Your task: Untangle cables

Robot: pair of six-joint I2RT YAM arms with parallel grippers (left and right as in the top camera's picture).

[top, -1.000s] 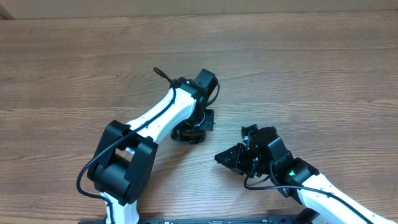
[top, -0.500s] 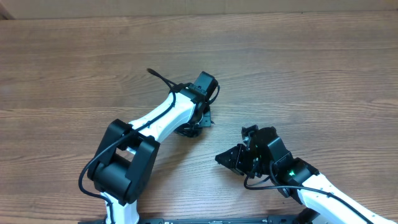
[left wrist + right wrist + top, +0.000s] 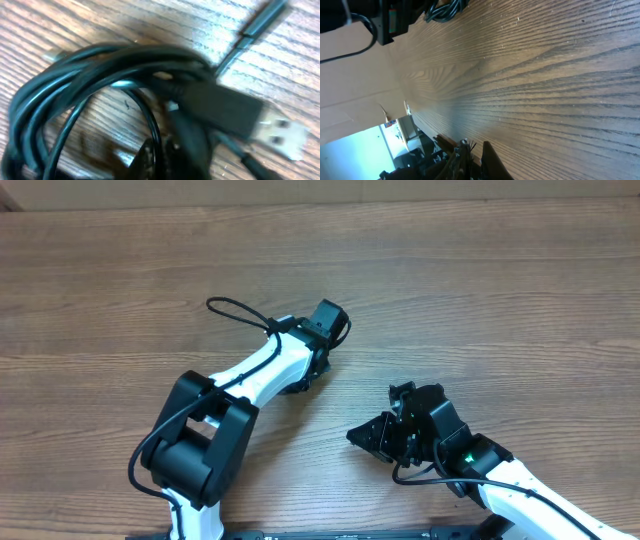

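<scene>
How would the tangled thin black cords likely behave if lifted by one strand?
Probably floppy: the thin black cords lie in loose curved loops, so they would sag. Likely to rise as one clump, since strands cross each other. The rigid-looking black plug with a silver tip may dangle and swing.

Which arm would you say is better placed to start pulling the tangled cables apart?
Left. The left gripper is shut at the cables, which fill its wrist view and appear to be in its grip. The right gripper is shut over bare table, well apart from the bundle.
</scene>
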